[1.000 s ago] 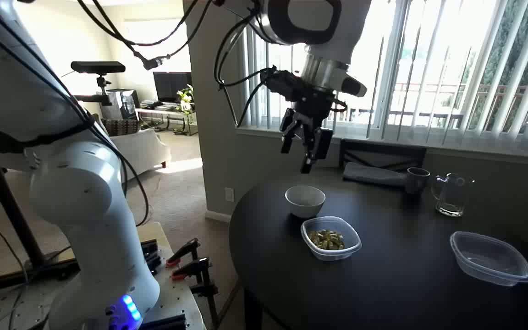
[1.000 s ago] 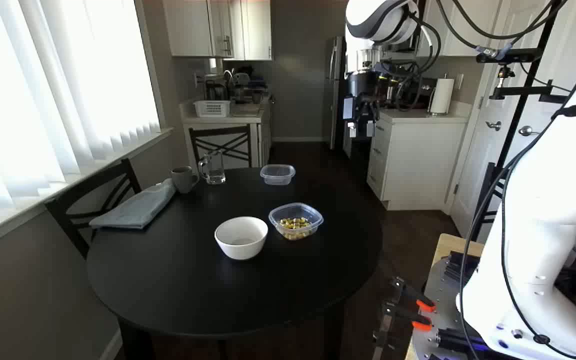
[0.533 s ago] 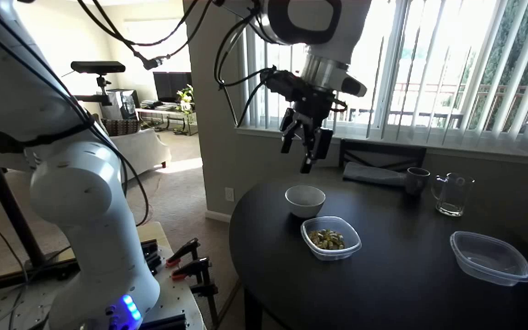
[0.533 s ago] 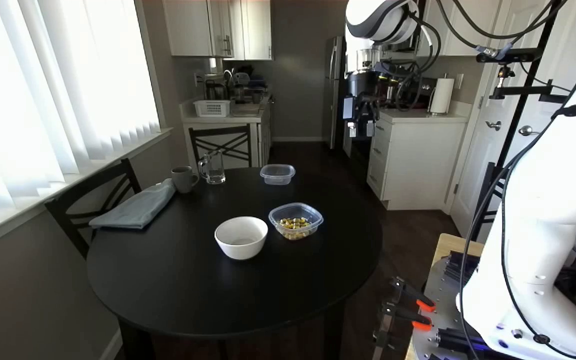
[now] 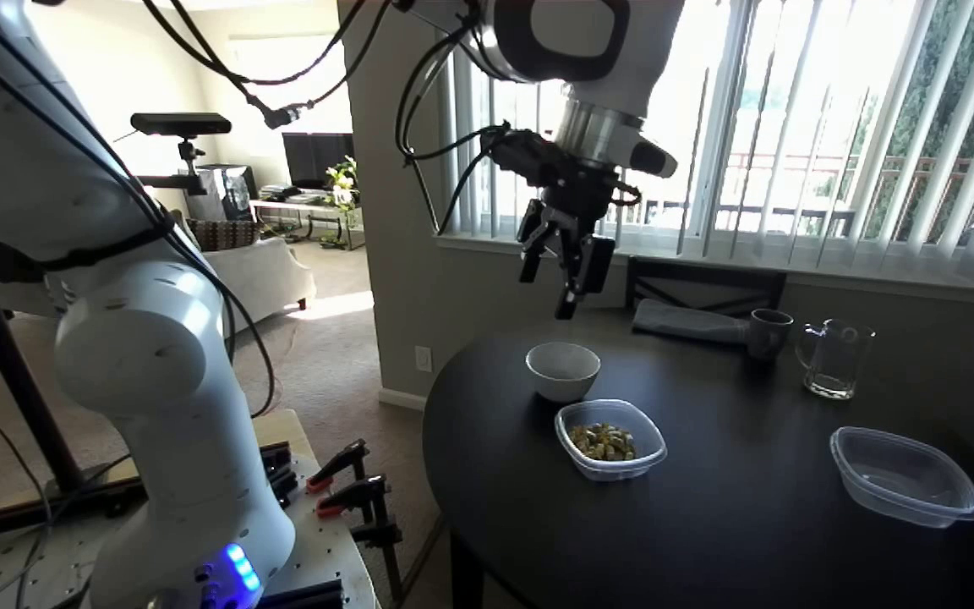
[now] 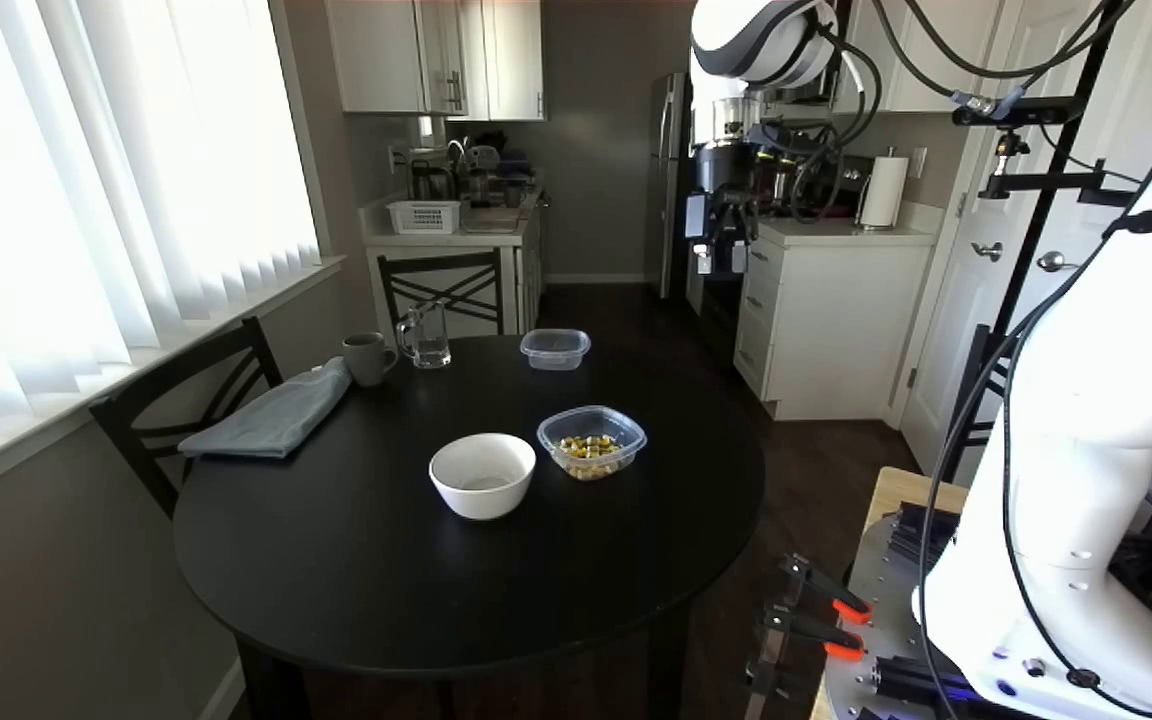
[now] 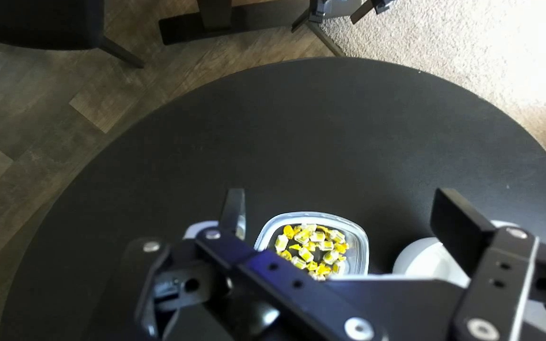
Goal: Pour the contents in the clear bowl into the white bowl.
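The clear bowl is a squarish see-through tub on the dark table, seen in both exterior views (image 5: 622, 471) (image 6: 626, 430) and between the fingers in the wrist view (image 7: 359, 244). The contents, yellow and tan bits, lie in it (image 5: 604, 442) (image 6: 591, 446) (image 7: 306, 246). The white bowl (image 5: 563, 389) (image 6: 481, 503) stands upright close beside it, apart, its inside showing no bits. In the wrist view the white bowl (image 7: 417, 258) is partly hidden by the right finger. My gripper (image 5: 563, 283) (image 6: 722, 255) (image 7: 339, 199) is open, empty, and well above the table.
A second clear container (image 5: 910, 478) (image 6: 556, 350), a glass mug (image 5: 835, 359) (image 6: 426, 338), a grey mug (image 5: 768, 334) (image 6: 366, 360) and a folded cloth (image 5: 690, 322) (image 6: 271, 415) are on the round table (image 5: 707, 541). Chairs (image 6: 226, 370) stand round it.
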You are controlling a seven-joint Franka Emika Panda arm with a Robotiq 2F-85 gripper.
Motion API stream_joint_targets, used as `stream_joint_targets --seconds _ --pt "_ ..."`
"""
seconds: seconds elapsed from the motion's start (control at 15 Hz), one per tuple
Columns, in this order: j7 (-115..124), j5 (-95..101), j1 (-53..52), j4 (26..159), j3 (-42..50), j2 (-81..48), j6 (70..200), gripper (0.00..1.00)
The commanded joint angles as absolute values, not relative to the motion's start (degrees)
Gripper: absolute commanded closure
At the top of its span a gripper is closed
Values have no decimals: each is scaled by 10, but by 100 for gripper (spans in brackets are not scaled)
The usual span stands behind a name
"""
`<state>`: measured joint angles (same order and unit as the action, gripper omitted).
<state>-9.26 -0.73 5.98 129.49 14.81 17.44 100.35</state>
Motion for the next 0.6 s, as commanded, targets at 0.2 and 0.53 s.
stream_joint_targets --seconds 0.2,0.53 --pt "5 -46 56 1311 90 174 1152 0" --pt "113 -124 49 1308 63 80 1361 0"
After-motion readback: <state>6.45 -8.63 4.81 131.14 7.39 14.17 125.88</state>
